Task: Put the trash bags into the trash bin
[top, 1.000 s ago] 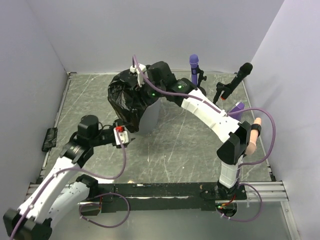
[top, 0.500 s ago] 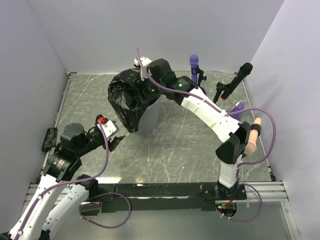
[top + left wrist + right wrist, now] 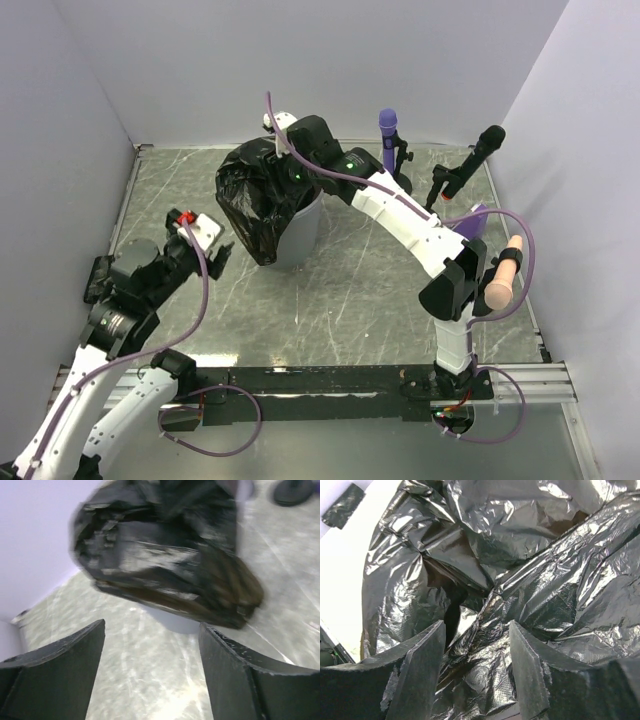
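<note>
At the back of the table [image 3: 380, 290], roughly mid-width, the trash bin [image 3: 306, 236] stood upright with a black trash bag [image 3: 252, 200] heaped over its mouth and spilling down its left side. Only a strip of grey wall showed on the right.

The right gripper [image 3: 475, 675] was right on top of that heap. Its fingers [image 3: 420, 675] stood apart with crinkled plastic filling the gap between them, but honestly I couldn't tell whether they were actually squeezing the bag or just pushed into it.

The left gripper [image 3: 152, 675] sat off to the left and nearer the arm bases, clear of the bin, pointed at the bag, with its jaws spread wide and nothing in them.

Also back there: a purple microphone [image 3: 387, 125] and a black microphone [image 3: 488, 140] on stands, well right of the bin.
</note>
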{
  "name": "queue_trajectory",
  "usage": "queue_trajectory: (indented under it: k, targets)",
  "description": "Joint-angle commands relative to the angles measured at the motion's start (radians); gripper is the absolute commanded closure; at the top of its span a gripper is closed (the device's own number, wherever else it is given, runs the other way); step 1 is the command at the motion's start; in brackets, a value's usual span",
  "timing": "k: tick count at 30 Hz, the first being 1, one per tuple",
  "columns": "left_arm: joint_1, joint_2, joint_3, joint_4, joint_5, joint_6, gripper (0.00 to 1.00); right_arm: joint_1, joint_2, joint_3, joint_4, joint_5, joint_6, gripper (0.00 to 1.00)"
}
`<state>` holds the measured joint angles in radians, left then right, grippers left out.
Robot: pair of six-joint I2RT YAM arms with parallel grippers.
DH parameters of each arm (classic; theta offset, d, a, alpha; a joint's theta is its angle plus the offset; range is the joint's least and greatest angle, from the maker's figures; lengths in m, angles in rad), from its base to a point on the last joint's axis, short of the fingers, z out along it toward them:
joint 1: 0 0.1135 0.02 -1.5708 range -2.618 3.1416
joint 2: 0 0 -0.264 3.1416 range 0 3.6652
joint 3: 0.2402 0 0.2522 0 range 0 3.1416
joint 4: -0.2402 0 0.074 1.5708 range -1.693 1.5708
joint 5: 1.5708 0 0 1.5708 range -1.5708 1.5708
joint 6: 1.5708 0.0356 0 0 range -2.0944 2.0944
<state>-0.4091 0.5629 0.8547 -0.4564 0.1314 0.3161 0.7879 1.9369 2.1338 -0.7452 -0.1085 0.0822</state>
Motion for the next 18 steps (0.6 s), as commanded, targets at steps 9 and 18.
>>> queue_trajectory:
  k: [9, 18]
  targets:
    - [0.056, 0.293, 0.275, 0.289, -0.242, -0.05, 0.12, 0.01, 0.022, 0.034, -0.039, -0.019, 0.03, 0.66]
    - [0.131, 0.46, 0.394, 0.308, 0.065, -0.003, 0.13, -0.013, -0.093, -0.043, 0.01, -0.019, -0.05, 1.0]
